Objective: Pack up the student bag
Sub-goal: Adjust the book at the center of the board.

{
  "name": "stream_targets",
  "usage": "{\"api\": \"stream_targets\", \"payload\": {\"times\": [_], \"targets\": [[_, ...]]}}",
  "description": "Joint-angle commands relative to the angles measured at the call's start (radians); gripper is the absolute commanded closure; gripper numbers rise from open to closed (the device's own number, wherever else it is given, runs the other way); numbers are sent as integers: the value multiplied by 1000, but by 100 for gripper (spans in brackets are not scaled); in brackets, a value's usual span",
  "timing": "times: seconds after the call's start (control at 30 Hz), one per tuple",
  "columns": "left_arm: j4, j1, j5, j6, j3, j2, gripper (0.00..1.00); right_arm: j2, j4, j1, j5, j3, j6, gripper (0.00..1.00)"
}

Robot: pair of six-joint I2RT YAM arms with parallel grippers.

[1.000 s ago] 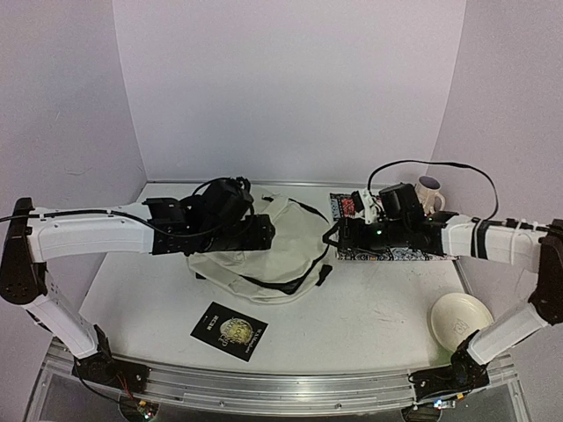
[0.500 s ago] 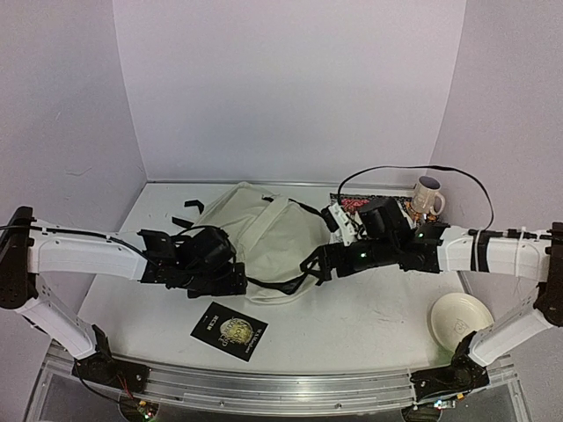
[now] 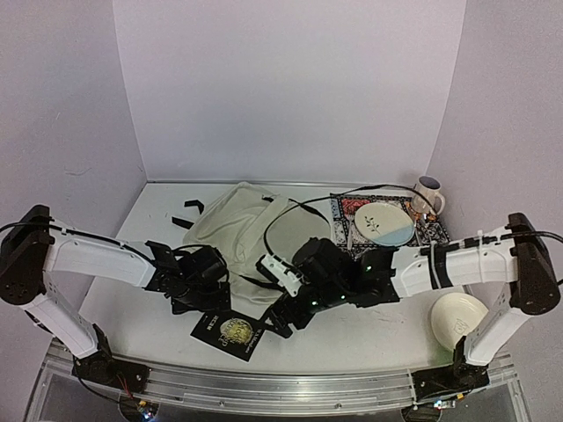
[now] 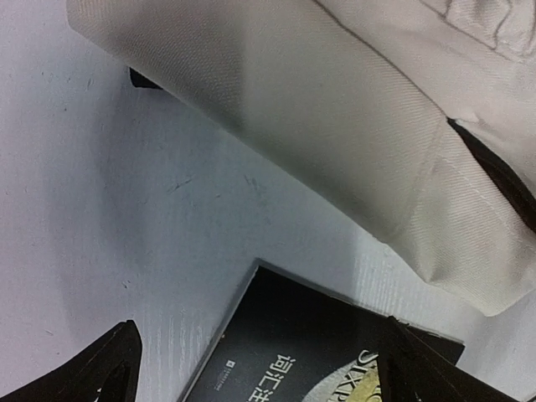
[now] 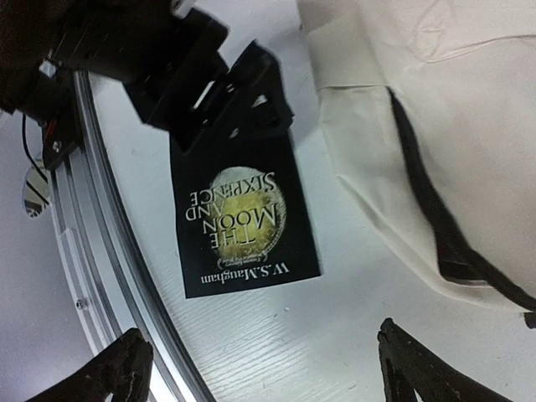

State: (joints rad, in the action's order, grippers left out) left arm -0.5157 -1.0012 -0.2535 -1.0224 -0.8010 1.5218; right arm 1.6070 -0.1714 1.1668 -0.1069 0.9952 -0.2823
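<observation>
The student bag [image 3: 236, 227] is a cream fabric backpack with black straps, lying flat at the back left of the table; its cloth also fills the top of the left wrist view [image 4: 335, 126] and the right of the right wrist view [image 5: 435, 117]. A black book [image 3: 229, 331] with a yellow moon on its cover lies near the front edge. My left gripper [image 3: 209, 305] is open, low over the book's [image 4: 327, 352] far corner. My right gripper [image 3: 278, 320] is open beside the book [image 5: 243, 213], above bare table, holding nothing.
A patterned mat [image 3: 435, 230] at the back right carries a white and blue plate [image 3: 384, 221], with a mug [image 3: 428, 195] behind it. A cream bowl [image 3: 460, 316] sits at the front right. The metal rail [image 5: 109, 276] of the table's front edge runs close to the book.
Both arms have swung from the bag and the mat down toward the book at the front. The left gripper has opened wider. The plate on the mat now shows.
</observation>
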Motion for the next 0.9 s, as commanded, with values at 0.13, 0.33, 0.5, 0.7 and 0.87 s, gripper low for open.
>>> {"api": "stream_targets", "payload": {"times": [0.13,0.33,0.5,0.7,0.87], "targets": [[104,3,141,-15,40,74,2,131,68,77,101,86,61,5],[150,-31,208,-48,42,107,4,164,96,77,144,87,80,4],[156,-66,223,-70,0,132,6,194,110,82,166,83,97,4],[168,-70,218,-109,3,95,12,240,110,121,194,89,136,3],[172,-68,197,-140,26,76,15,305,108,166,221,129,146,2]]}}
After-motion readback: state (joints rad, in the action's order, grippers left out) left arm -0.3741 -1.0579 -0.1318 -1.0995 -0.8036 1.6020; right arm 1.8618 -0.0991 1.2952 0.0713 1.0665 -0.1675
